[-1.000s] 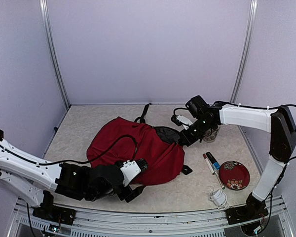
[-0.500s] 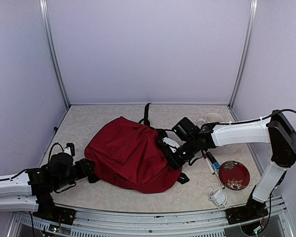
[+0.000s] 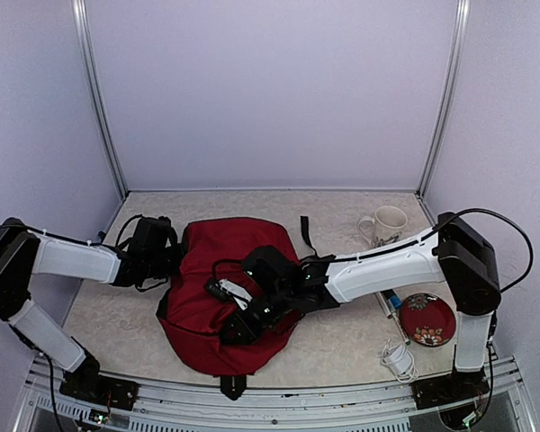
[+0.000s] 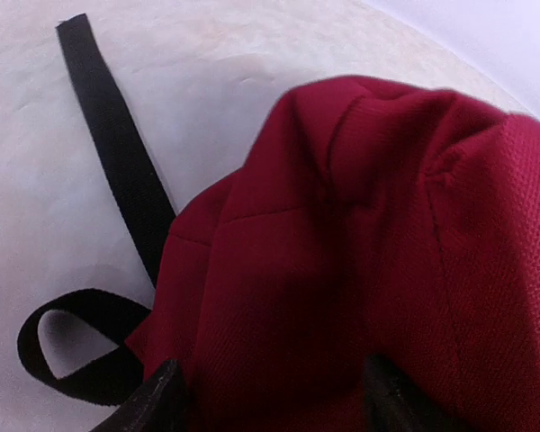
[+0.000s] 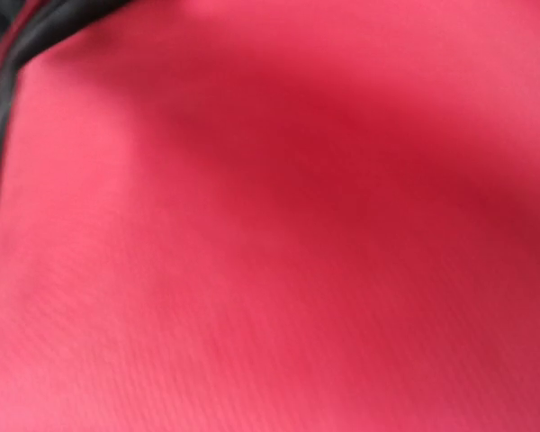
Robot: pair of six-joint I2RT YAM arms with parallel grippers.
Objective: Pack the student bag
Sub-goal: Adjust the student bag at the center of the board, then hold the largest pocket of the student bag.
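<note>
The student bag [image 3: 211, 346] is a big dark-red backpack lying flat in the middle of the table. My left gripper [image 3: 169, 254] is at its upper left edge. In the left wrist view its black fingertips [image 4: 166, 400] stand well apart with a thick fold of the bag [image 4: 387, 225] filling the gap between them, but my left gripper [image 4: 274, 396] does not yet grip the fabric. My right gripper [image 3: 237, 322] reaches across from the right and rests low on top of the bag. Its wrist view shows only blurred red fabric [image 5: 297, 225] and a black edge [image 5: 18, 54]; its fingers are hidden.
A cream mug [image 3: 387, 223] stands at the back right. A red patterned plate [image 3: 426, 318] and a coiled white cable [image 3: 398, 358] lie at the front right. Black bag straps trail at the back [image 3: 303, 232], the front [image 3: 232, 387] and the left [image 4: 117, 162].
The bag has turned and slid toward the front centre. My right arm has stretched left across it, and my left arm has swung up to the bag's upper left edge.
</note>
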